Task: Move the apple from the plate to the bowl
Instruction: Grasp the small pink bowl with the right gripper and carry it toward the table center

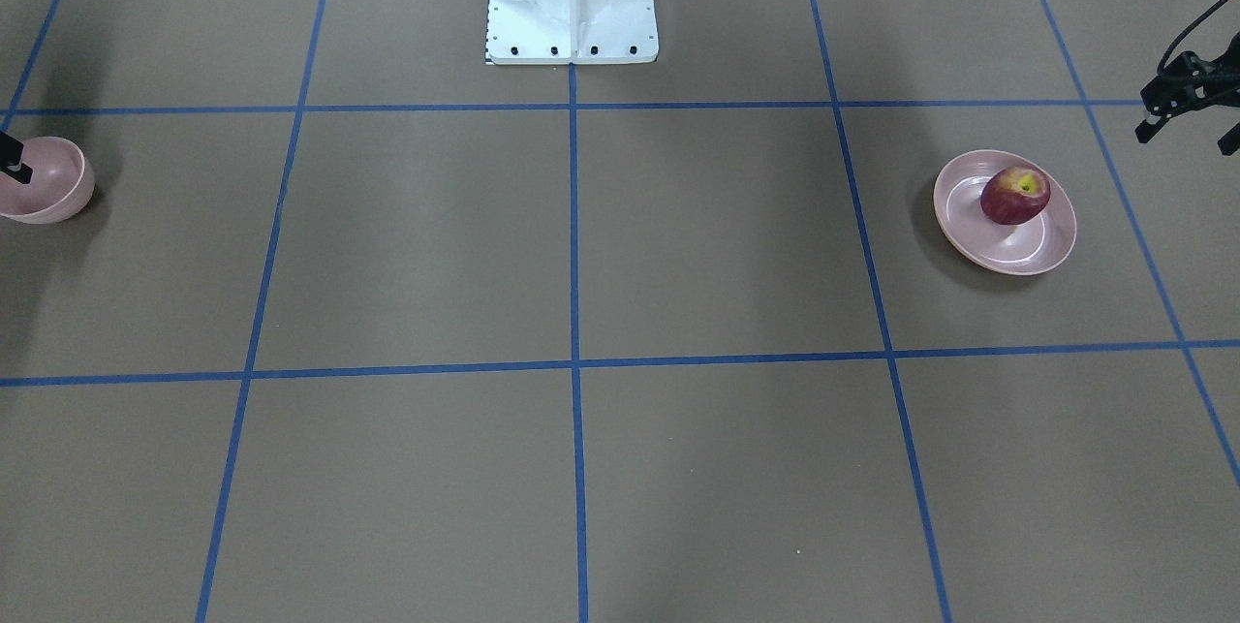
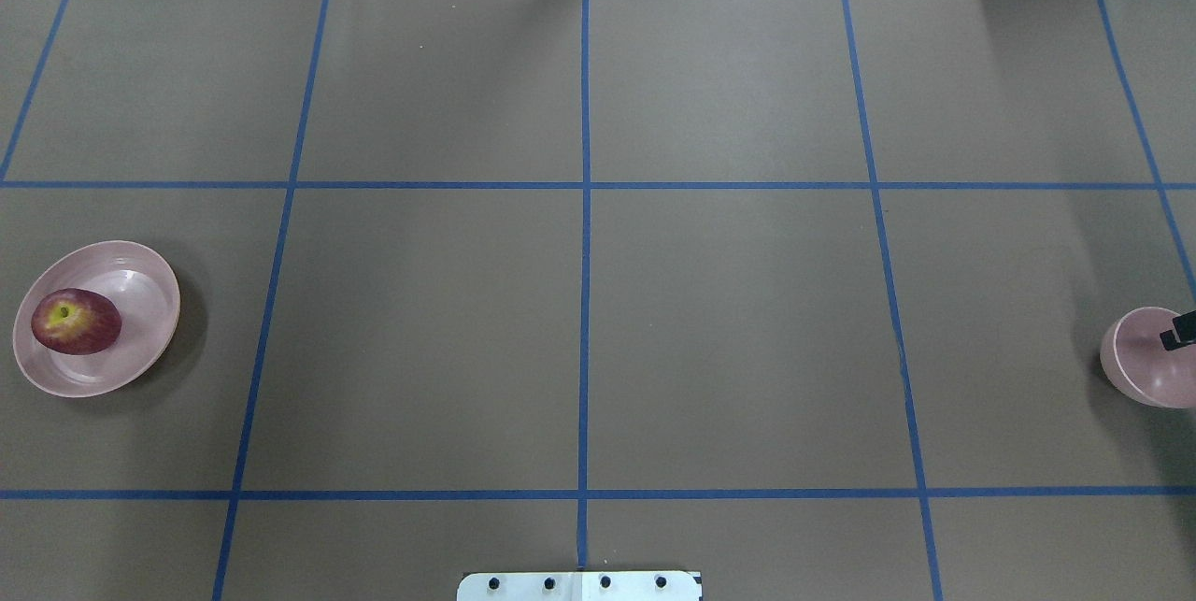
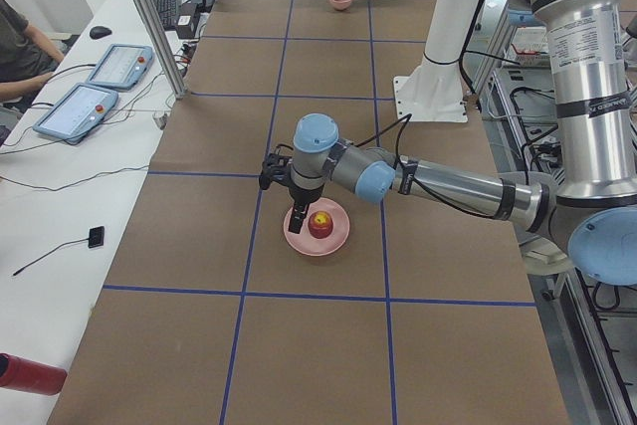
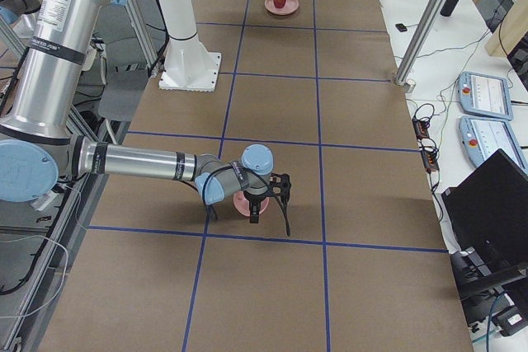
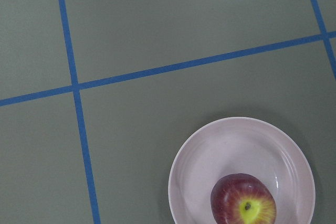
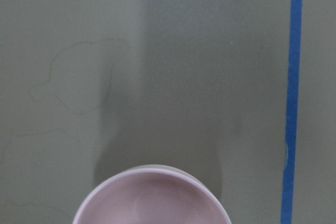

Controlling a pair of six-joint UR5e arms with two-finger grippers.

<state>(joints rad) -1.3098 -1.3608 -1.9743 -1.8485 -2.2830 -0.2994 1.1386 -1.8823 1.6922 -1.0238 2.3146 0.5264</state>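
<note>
The left arm stretches high over the bench (image 1: 436, 245). The left gripper (image 1: 1188, 134) hangs just beside the plate (image 1: 1051, 245), jaws apart and empty, partly cut off by the front view's edge. The apple (image 1: 1014, 196) sits on the plate, stem hollow up. The right arm reaches to the bowl (image 1: 58, 197), and the right gripper (image 4: 271, 218) hangs over it. Only one dark fingertip (image 1: 15, 164) shows in the front and overhead views, so I cannot tell its state.

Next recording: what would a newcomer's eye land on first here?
The dark red apple on the pink plate at the robot's left end of the table, with the left gripper hanging open close by. Then the empty pink bowl at the far right end, the right gripper over it.
</note>
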